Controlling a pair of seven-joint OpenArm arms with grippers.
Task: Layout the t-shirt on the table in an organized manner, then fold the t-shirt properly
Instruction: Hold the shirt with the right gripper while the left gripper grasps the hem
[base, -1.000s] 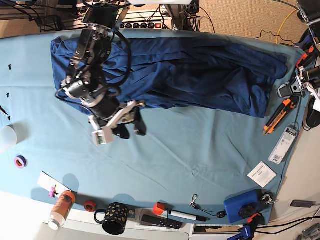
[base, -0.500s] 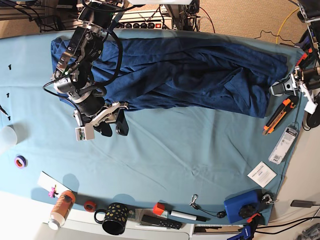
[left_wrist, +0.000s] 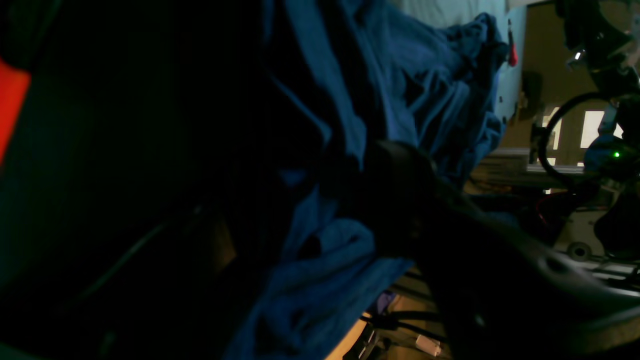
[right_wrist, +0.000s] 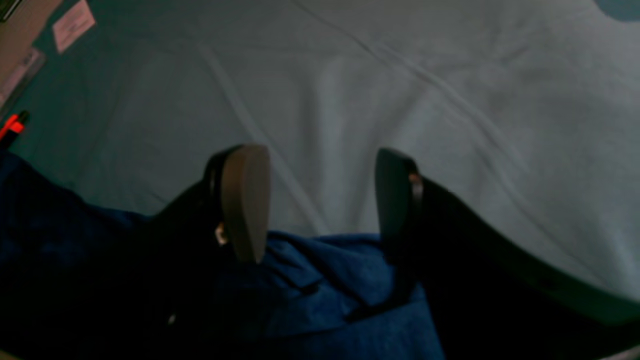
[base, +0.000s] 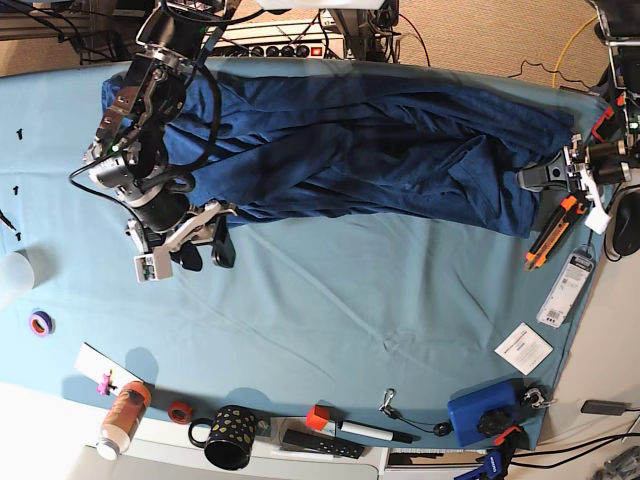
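T-shirt (base: 380, 150): bunched lengthwise along the counter (base: 330, 300) toward twelve o'clock.
My right end effector (right_wrist: 320, 200): spread, empty.
My left end effector (base: 545, 175): spread at shirt's edge.
Progress: layout unfinished, folding remains.

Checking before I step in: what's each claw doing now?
Left claw: open, at the shirt's edge, grip unclear.
Right claw: open, holding nothing.

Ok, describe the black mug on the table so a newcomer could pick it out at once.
Start at the table under its light teal cloth and follow the cluttered edge opposite the t-shirt. The mug lies there between a small red tape roll and a remote. It alone is black with gold dots.
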